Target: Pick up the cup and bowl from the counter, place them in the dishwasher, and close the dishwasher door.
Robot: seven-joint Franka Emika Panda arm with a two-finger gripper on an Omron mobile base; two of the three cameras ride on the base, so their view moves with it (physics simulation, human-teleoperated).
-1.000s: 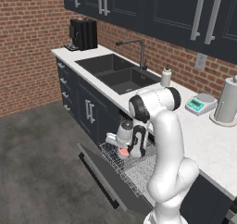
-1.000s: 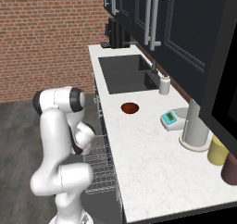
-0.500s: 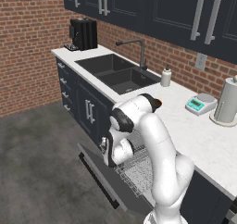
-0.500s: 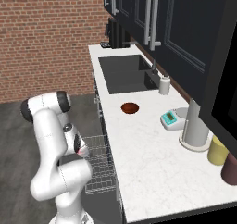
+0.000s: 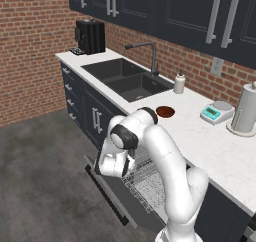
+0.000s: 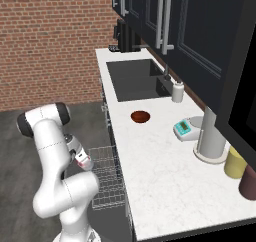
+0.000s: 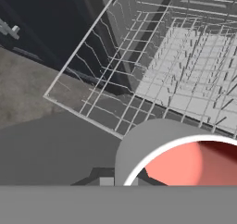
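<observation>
White-grey cup [image 7: 185, 158] with pink-red inside is filling the hand view's lower right, gripper [image 6: 81, 158] fingers clamping it.

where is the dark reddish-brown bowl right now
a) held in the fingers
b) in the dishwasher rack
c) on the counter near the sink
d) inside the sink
c, the bowl sits on the white counter just past the sink, while the cup is the thing carried over the dishwasher rack.
</observation>
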